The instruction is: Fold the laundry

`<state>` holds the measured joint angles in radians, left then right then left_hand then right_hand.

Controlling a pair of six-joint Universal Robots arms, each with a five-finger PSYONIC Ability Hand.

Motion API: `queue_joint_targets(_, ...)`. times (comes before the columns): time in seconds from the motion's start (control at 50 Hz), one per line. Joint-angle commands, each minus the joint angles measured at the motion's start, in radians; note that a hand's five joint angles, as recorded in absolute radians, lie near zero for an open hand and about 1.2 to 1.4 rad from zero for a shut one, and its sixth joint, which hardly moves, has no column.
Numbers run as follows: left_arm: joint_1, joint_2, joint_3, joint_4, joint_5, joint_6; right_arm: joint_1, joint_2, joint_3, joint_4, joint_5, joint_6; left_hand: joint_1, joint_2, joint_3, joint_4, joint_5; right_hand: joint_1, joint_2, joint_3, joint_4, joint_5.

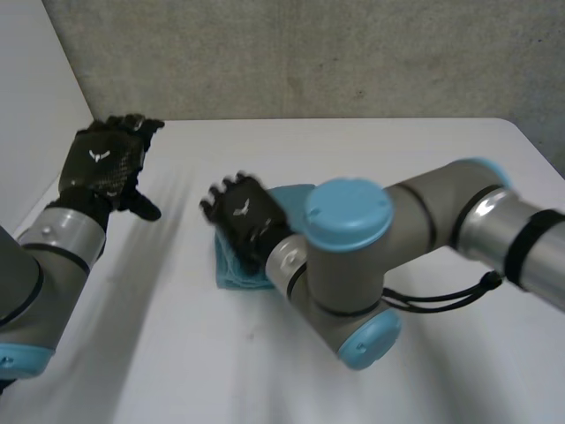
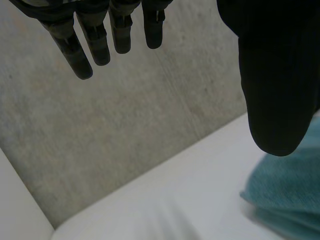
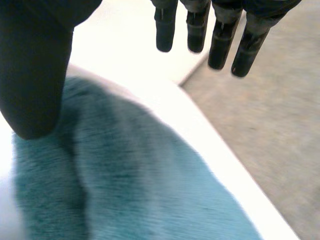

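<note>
You have the right hand [image 1: 243,216] released over the folded teal towel [image 1: 231,270]; the left hand [image 1: 104,163] is released too, far left.

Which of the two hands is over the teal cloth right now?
The right hand, open above the teal cloth mid-table. The left hand is apart from the cloth, open and raised over the bare table off to the side.

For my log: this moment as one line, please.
left hand open, raised | right hand open over teal towel | towel folded on table
</note>
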<state>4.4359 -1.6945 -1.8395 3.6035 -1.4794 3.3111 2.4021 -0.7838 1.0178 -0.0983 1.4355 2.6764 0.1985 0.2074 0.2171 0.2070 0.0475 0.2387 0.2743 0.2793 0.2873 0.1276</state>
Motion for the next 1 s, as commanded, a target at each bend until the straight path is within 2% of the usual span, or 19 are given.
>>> queue_joint_targets(0.02,-0.039,-0.045,0.135,-0.028,0.008,-0.05,-0.145,-0.18,0.068,-0.004,0.125,0.304,-0.023,-0.032,-0.042,-0.032,-0.047,-0.064,-0.1,-0.105,-0.113,-0.128)
queue_joint_targets(0.06,-0.053,-0.063,0.155,-0.037,0.008,-0.068,-0.185,-0.187,0.094,0.018,0.115,0.377,-0.02,-0.029,-0.039,-0.029,-0.044,-0.064,-0.1,-0.105,-0.113,-0.128)
queue_joint_targets(0.08,-0.113,-0.124,0.224,-0.078,0.01,-0.129,-0.198,-0.187,0.099,0.031,0.111,0.391,-0.014,-0.023,-0.033,-0.023,-0.038,-0.064,-0.1,-0.105,-0.113,-0.128)
queue_joint_targets(0.16,-0.183,-0.242,0.348,-0.208,0.011,-0.212,-0.221,-0.181,0.107,0.109,0.08,0.416,-0.014,-0.023,-0.033,-0.023,-0.038,-0.064,-0.1,-0.105,-0.113,-0.128)
queue_joint_targets(0.24,-0.21,-0.365,0.449,-0.36,0.004,-0.257,-0.25,-0.132,0.101,0.147,0.048,0.425,-0.014,-0.023,-0.033,-0.023,-0.038,-0.064,-0.1,-0.105,-0.113,-0.128)
queue_joint_targets(0.32,-0.214,-0.445,0.491,-0.449,-0.001,-0.275,-0.27,-0.063,0.074,0.154,0.003,0.45,-0.014,-0.023,-0.033,-0.023,-0.038,-0.064,-0.1,-0.105,-0.113,-0.128)
queue_joint_targets(0.46,-0.213,-0.49,0.49,-0.447,-0.045,-0.268,-0.288,0.015,0.016,0.187,-0.058,0.461,-0.009,-0.017,-0.027,-0.017,-0.032,-0.064,-0.1,-0.105,-0.113,-0.128)
queue_joint_targets(0.52,-0.207,-0.501,0.479,-0.453,-0.067,-0.252,-0.296,0.072,-0.057,0.274,-0.073,0.456,-0.011,-0.02,-0.03,-0.02,-0.035,-0.064,-0.1,-0.105,-0.113,-0.128)
queue_joint_targets(0.68,-0.198,-0.47,0.464,-0.453,-0.068,-0.191,-0.314,0.071,-0.116,0.333,-0.086,0.445,-0.02,-0.029,-0.039,-0.029,-0.044,-0.064,-0.1,-0.105,-0.113,-0.128)
queue_joint_targets(0.82,-0.199,-0.31,0.499,-0.466,-0.065,-0.154,-0.333,-0.084,-0.099,0.331,-0.067,0.45,-0.024,-0.033,-0.043,-0.032,-0.048,-0.064,-0.1,-0.105,-0.113,-0.128)
queue_joint_targets(0.88,-0.198,-0.203,0.52,-0.522,-0.065,-0.162,-0.353,-0.228,-0.042,0.324,-0.038,0.458,-0.024,-0.033,-0.043,-0.032,-0.048,-0.064,-0.1,-0.105,-0.113,-0.128)
queue_joint_targets(0.9,-0.194,-0.154,0.532,-0.554,-0.067,-0.163,-0.353,-0.229,-0.042,0.324,-0.038,0.458,-0.024,-0.033,-0.043,-0.032,-0.048,-0.064,-0.1,-0.105,-0.113,-0.128)
queue_joint_targets(0.94,-0.188,-0.127,0.54,-0.574,-0.065,-0.165,-0.418,-0.419,0.051,0.296,0.05,0.45,-0.024,-0.033,-0.043,-0.032,-0.048,-0.064,-0.1,-0.105,-0.113,-0.128)
queue_joint_targets(0.96,-0.17,-0.075,0.551,-0.618,-0.064,-0.166,-0.419,-0.42,0.051,0.296,0.051,0.45,-0.024,-0.033,-0.043,-0.032,-0.048,-0.064,-0.1,-0.105,-0.113,-0.128)
queue_joint_targets(1.0,-0.155,-0.033,0.557,-0.649,-0.064,-0.168,-0.446,-0.51,0.1,0.281,0.098,0.445,-0.024,-0.033,-0.043,-0.032,-0.048,-0.064,-0.1,-0.105,-0.113,-0.128)
